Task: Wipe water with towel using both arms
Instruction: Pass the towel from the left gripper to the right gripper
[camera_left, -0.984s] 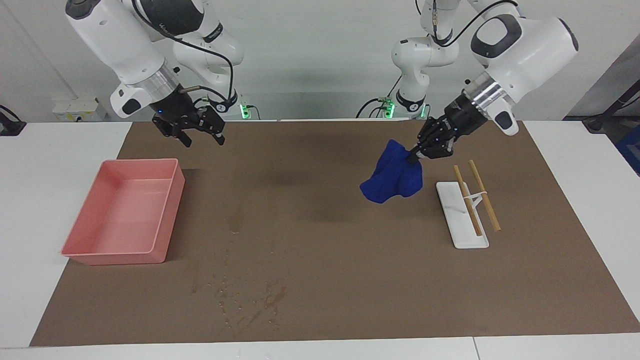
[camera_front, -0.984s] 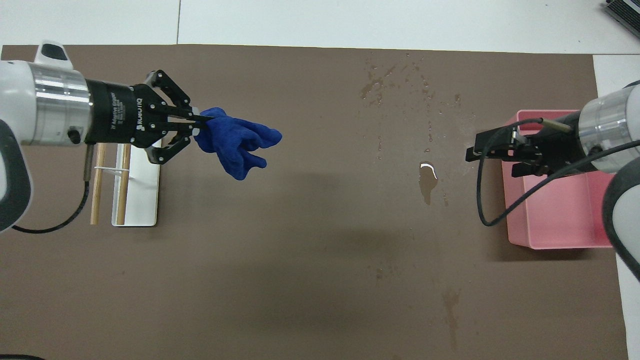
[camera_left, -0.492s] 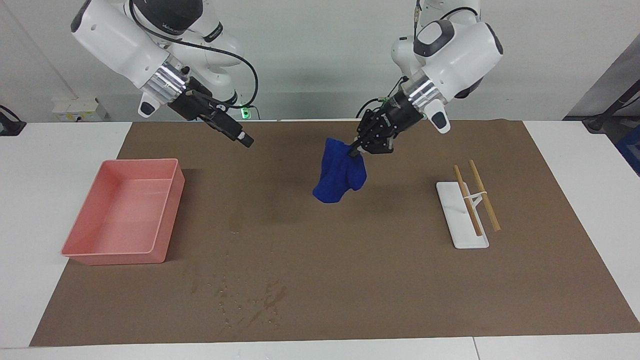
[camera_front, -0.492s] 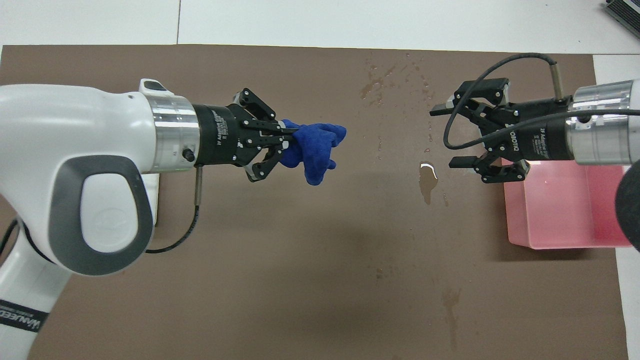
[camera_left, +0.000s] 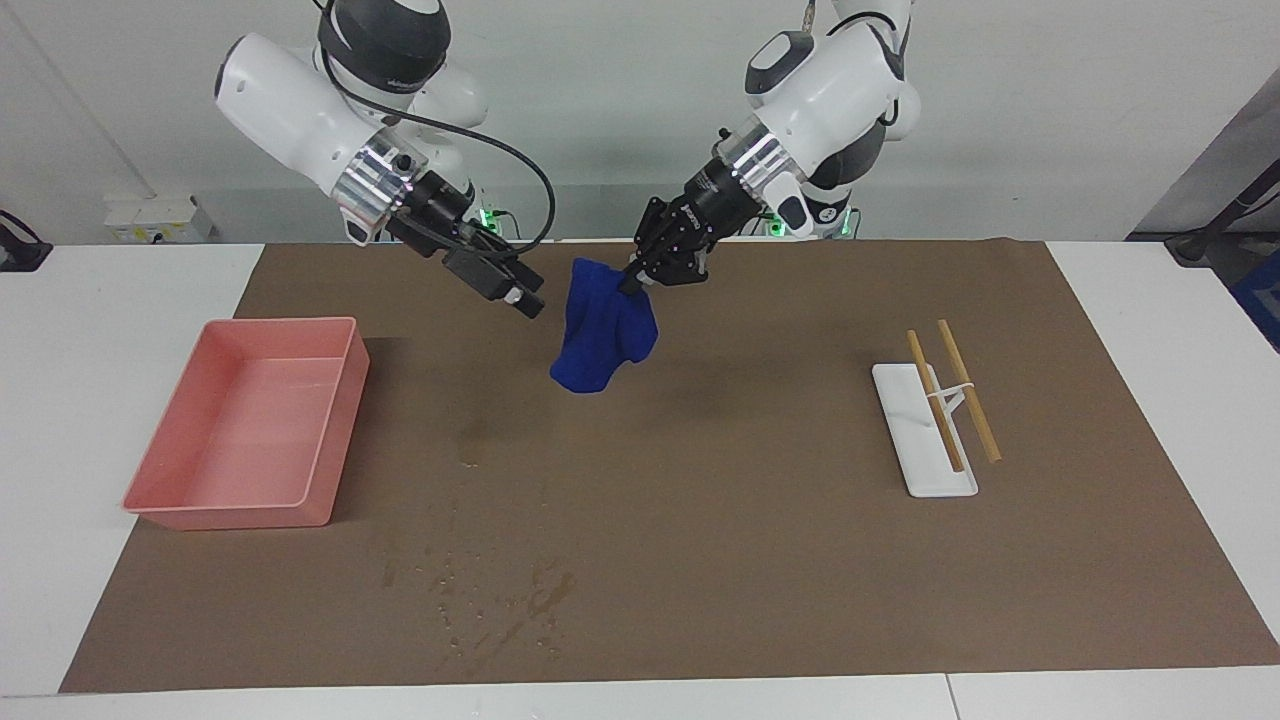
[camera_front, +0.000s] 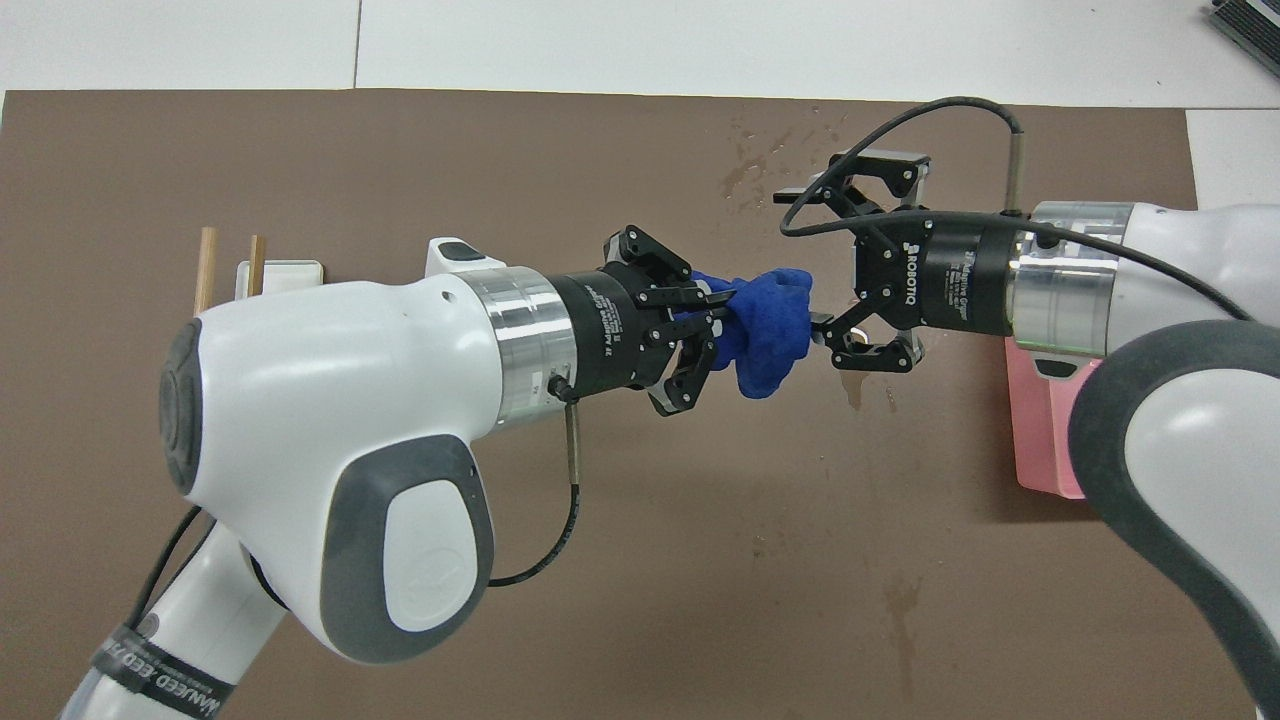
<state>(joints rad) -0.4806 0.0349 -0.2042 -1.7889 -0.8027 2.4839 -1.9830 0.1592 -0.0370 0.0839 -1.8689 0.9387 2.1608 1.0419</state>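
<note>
A plain pale wall is backing the scene, and one white desk (camera_left: 1130, 330) is carrying a single brown mat (camera_left: 760, 560) that is covering most of its top. Two white arms are working above it. The left gripper (camera_left: 632, 287) is hanging over the middle of the mat toward the robots' edge, its fingertips pinched tight on the one blue towel (camera_left: 600, 335), which is dangling in a crumpled bundle clear of the mat. The right gripper (camera_left: 525, 300) is sitting in the air just beside that towel, its two fingers spread wide; in the overhead view the lower finger (camera_front: 822, 320) is lying right at the cloth's edge, though whether it is touching I cannot tell.

Down on the mat, one small puddle of water (camera_left: 470, 447) is lying between the towel's shadow and the mat's edge away from the robots, toward the right arm's end, with nothing on it. Scattered dark splashes (camera_left: 510, 605) are dotting the mat close to that same edge. One pink tray (camera_left: 340, 400) is sitting at the mat's end by the right arm. Toward the left arm's end, one white rack (camera_left: 905, 440) is carrying two wooden rails (camera_left: 968, 392), raised side by side over its base.
</note>
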